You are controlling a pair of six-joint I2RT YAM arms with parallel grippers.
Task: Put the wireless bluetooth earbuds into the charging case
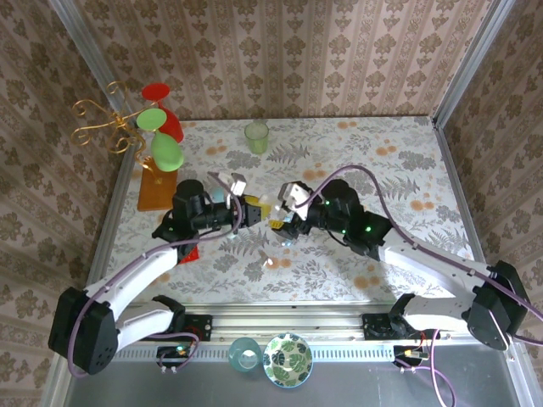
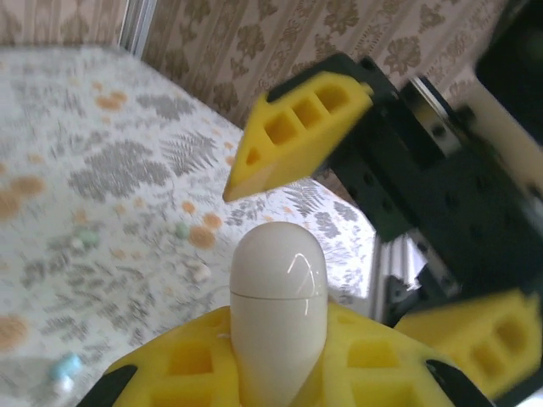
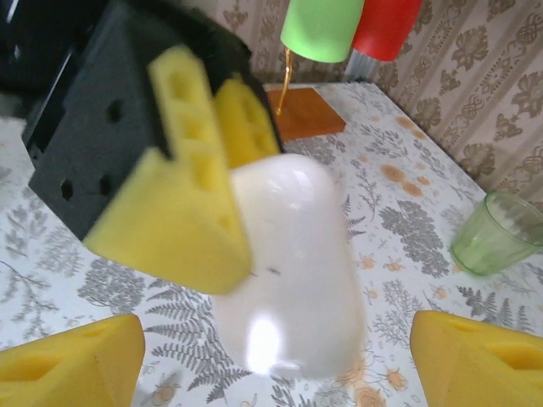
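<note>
A closed white charging case (image 2: 278, 297) stands upright in my left gripper (image 2: 276, 360), which is shut on its lower half with yellow foam pads. In the right wrist view the same case (image 3: 293, 254) hangs just in front of my right gripper (image 3: 276, 365), which is open, one yellow fingertip (image 3: 68, 365) to each side and neither touching the case. Both grippers meet above the table's middle (image 1: 267, 212). Tiny earbuds lie loose on the cloth: a pale green one (image 2: 181, 229), a white one (image 2: 199, 271) and a light blue one (image 2: 64, 366).
A green glass (image 1: 256, 136) stands at the back. At the back left is a wire ornament stand (image 1: 157, 127) with red and green shapes on an orange base (image 1: 158, 188). A patterned bowl (image 1: 288, 360) and a teal cup (image 1: 244, 354) sit at the near rail.
</note>
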